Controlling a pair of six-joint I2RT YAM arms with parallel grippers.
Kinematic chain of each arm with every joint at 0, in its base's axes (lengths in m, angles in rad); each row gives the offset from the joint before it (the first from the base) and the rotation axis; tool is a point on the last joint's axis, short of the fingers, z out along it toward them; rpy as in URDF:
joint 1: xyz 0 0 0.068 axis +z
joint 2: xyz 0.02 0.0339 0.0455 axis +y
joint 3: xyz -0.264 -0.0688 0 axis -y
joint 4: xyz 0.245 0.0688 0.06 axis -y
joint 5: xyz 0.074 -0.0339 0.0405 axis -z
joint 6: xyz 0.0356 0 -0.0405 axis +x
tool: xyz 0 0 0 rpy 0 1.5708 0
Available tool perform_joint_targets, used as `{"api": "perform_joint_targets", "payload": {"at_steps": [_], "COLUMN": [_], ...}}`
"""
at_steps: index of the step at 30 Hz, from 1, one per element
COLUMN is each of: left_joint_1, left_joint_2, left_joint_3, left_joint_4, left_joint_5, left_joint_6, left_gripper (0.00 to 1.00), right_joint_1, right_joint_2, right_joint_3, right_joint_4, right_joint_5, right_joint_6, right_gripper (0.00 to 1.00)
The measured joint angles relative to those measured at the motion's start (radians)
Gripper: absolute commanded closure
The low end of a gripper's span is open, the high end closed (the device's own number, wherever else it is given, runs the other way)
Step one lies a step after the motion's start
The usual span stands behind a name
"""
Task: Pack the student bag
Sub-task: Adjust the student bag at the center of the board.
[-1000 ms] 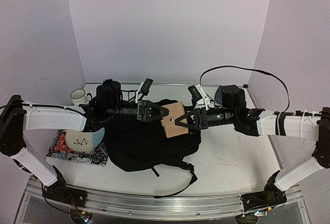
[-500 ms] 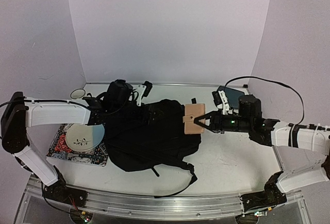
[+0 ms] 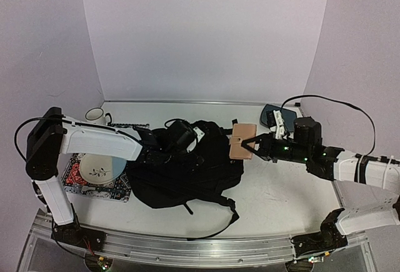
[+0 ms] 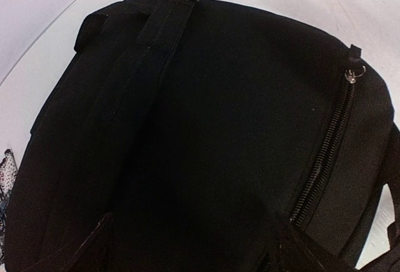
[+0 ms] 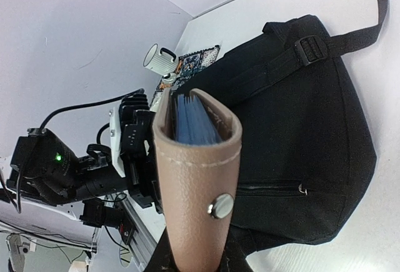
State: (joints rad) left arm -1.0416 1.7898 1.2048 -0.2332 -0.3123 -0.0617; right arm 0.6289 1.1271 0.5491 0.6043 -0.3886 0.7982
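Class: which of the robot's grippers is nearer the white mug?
Left. The left gripper is over the student bag, right of the mug; the right gripper, holding the tan notebook, is farther right at the bag's far side.

Both arms wear white shells on their long links, the left arm (image 3: 94, 139) and the right arm (image 3: 369, 172) alike, with a black shoulder joint (image 3: 44, 150) on the left. A green light (image 5: 57, 157) glows on the left arm's black wrist. The right tool (image 3: 247, 147) is black. A thin black cable (image 3: 325, 99) arcs over the right arm. Black bases (image 3: 322, 237) are bolted to a silver rail (image 3: 187, 248)
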Motion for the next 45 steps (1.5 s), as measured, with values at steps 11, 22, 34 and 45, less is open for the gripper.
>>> {"api": "perform_joint_targets", "payload": {"at_steps": [11,22,34,45], "left_joint_1": [-0.046,-0.071,-0.078,-0.072], "left_joint_2": [0.052,0.090,0.113,0.110], "left_joint_3": [0.025,0.049,0.071,0.070], "left_joint_4": [-0.030,-0.033,-0.028,-0.010], "left_joint_5": [-0.056,-0.106,-0.340,-0.284], "left_joint_6": [0.066,0.083,0.027,0.048], "left_gripper": [0.14,0.16,0.40,0.22], "right_joint_1": [0.000,0.000,0.000,0.000], "right_joint_2": [-0.004,0.000,0.016,0.032], "right_joint_3": [-0.002,-0.002,-0.003,-0.042], "right_joint_4": [-0.007,-0.006,-0.005,0.026], "right_joint_5": [0.011,0.011,0.005,-0.022], "right_joint_6": [0.000,0.000,0.012,0.048], "right_gripper": [1.00,1.00,1.00,1.00]}}
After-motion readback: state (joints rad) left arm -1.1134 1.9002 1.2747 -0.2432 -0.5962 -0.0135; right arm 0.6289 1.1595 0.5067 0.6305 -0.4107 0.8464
